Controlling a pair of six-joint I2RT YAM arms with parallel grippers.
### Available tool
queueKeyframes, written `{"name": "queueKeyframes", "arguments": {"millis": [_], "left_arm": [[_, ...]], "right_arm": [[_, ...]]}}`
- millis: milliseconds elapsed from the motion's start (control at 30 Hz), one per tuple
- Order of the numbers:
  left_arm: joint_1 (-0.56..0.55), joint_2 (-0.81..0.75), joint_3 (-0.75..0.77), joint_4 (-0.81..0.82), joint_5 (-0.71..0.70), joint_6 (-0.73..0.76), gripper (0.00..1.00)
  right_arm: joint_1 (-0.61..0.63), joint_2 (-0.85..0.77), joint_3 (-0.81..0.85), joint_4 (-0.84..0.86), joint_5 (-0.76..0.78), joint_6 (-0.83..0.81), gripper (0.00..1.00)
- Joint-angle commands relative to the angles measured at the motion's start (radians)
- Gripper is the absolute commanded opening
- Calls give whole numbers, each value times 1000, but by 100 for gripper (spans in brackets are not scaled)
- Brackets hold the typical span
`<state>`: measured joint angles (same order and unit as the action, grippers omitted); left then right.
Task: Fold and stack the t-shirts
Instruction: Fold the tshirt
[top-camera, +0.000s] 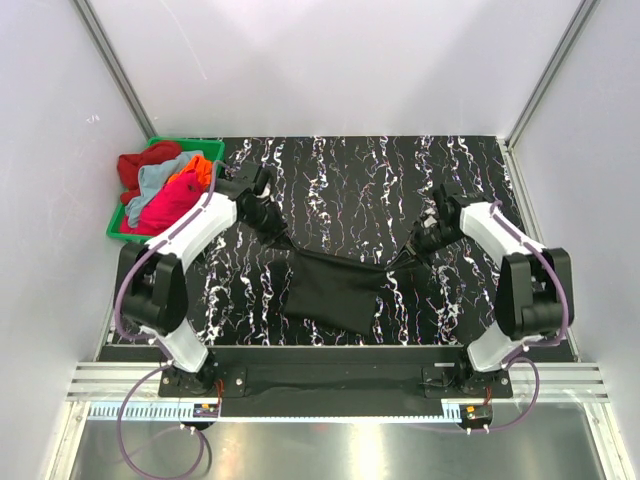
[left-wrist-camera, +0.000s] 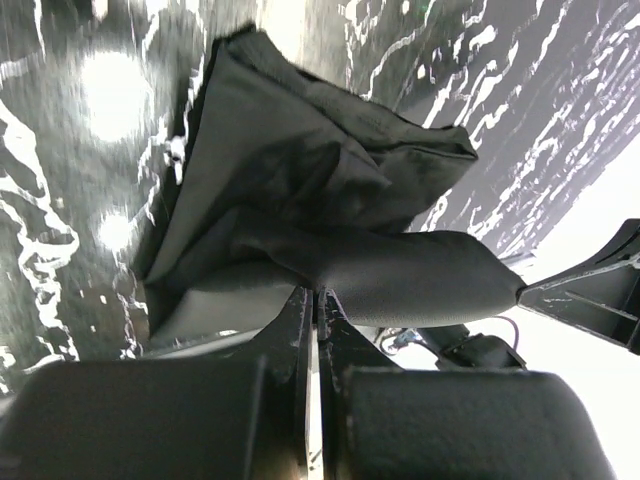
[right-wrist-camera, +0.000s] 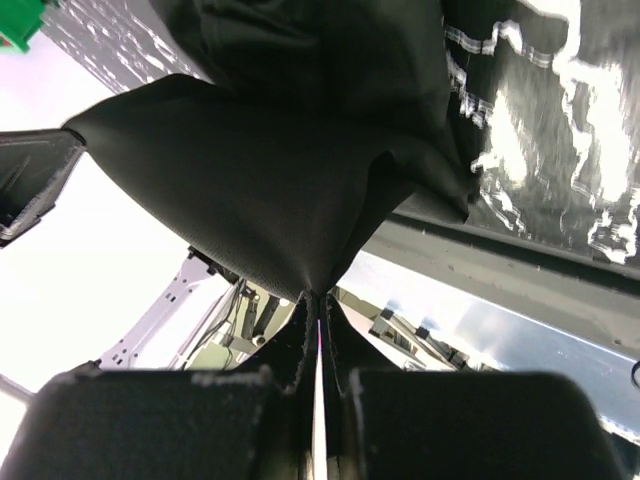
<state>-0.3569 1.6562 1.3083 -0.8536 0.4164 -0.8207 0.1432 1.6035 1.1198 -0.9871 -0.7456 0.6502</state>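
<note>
The black t-shirt (top-camera: 335, 285) hangs stretched between the two arms above the marbled tabletop (top-camera: 350, 180). The left fingers (left-wrist-camera: 300, 325) are clenched on one edge and the right fingers (right-wrist-camera: 335, 325) are pinched tight on the opposite edge. Its middle sags low toward the near side. At far left a heap of t-shirts (top-camera: 165, 190) — red, light blue, orange, pink — fills a green bin (top-camera: 215, 148).

Readable text: none, all three views checked. On black t-shirt (top-camera: 335, 285) and marbled table (top-camera: 340, 180): no legible label, brand, number or sign.
</note>
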Motion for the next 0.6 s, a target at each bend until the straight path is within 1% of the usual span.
{"name": "queueKeyframes", "arguments": {"millis": [0,67,100,133,167,200,233,267,300,333,367,400,467,500,567], "left_arm": [[26,82,92,16,-19,90,0],[30,158,140,14,-45,113,1],[36,184,155,16,-51,127,1],[39,212,201,16,-45,138,4],[41,247,236,18,-59,161,8],[41,301,271,19,-88,222,20],[42,332,336,21,-156,254,22],[48,349,365,8,-206,302,25],[58,352,394,2,-194,320,33],[64,335,429,-2,-189,331,39],[65,311,436,-8,-192,360,47],[65,245,439,-9,-164,380,55],[64,189,427,-5,-125,411,57],[64,162,410,-5,-90,425,59],[61,81,320,23,-61,436,64]], "right_arm": [[-17,79,70,10,-18,-60,3],[-33,120,84,31,-15,-73,8],[-40,175,97,45,-23,-75,8],[-50,208,103,100,-23,-77,9],[-75,245,112,122,-23,-95,17],[-94,333,151,131,3,-115,19],[-114,376,182,145,44,-133,23],[-135,413,261,142,119,-176,35],[-137,465,306,134,144,-204,40],[-137,484,357,60,170,-225,43],[-137,487,429,21,196,-262,44],[-139,443,433,5,204,-264,46],[-137,360,388,28,212,-259,50],[-133,286,367,45,192,-264,55],[-110,228,310,100,166,-299,63]]}}
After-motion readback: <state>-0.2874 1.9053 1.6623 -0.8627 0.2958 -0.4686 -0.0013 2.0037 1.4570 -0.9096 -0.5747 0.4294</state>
